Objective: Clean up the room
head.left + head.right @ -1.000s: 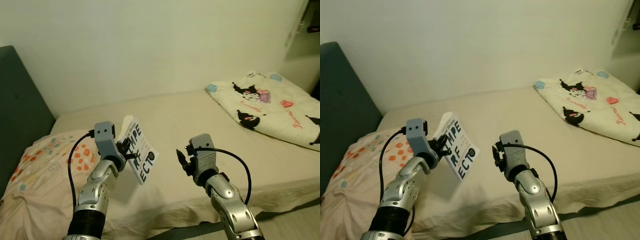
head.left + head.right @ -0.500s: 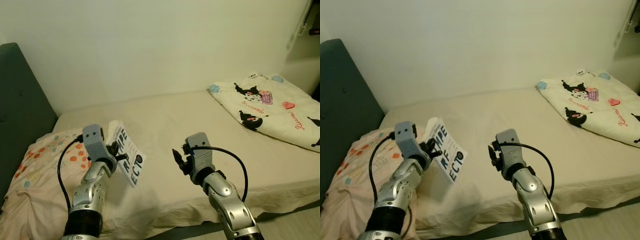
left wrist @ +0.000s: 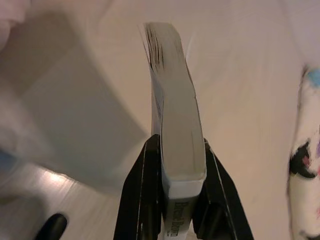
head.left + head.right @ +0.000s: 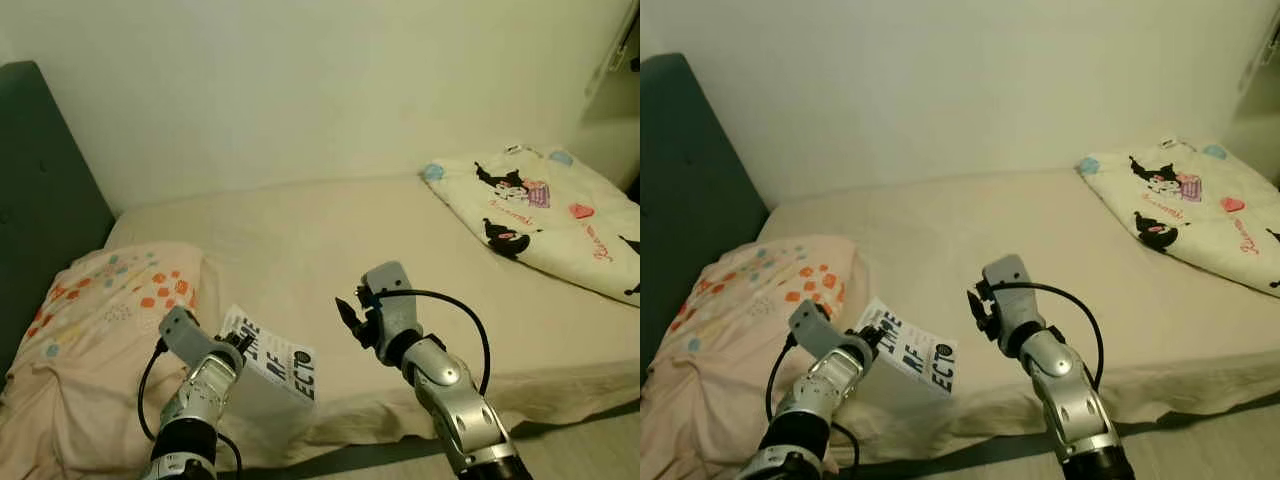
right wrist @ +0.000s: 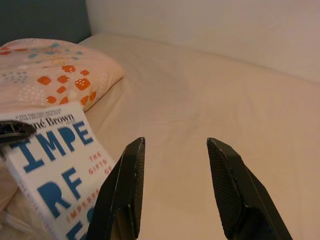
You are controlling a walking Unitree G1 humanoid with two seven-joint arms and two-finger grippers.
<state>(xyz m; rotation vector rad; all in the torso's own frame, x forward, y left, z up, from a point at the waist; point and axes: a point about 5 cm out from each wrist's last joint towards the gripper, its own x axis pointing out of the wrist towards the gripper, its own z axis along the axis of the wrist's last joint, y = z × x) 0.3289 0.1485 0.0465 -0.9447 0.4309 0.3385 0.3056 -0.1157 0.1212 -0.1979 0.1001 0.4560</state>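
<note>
At the near edge of the bed (image 4: 330,230), close to the head-end corner, my left gripper (image 4: 240,345) holds the book (image 4: 275,362) by its spine end, cover tilted up, low over the sheet and just beside the patterned pillow (image 4: 110,300). My right gripper (image 4: 345,315) hovers near the middle of that same near edge, carrying nothing. A cartoon-print blanket (image 4: 540,205) lies folded at the far foot-end corner.

From the right eye the book (image 4: 910,360) is still inside the mattress edge, so if my grip slackens I judge it would drop onto the bed.

Along my left wrist, both black fingers (image 3: 145,195) press the book (image 3: 175,130) between them, pinching only its lower end; the pages could fan and lever it loose.

Along my right wrist, my fingers (image 5: 127,185) stand wide apart over bare sheet, the book's cover (image 5: 50,170) close by. Swinging that arm across could knock it.
</note>
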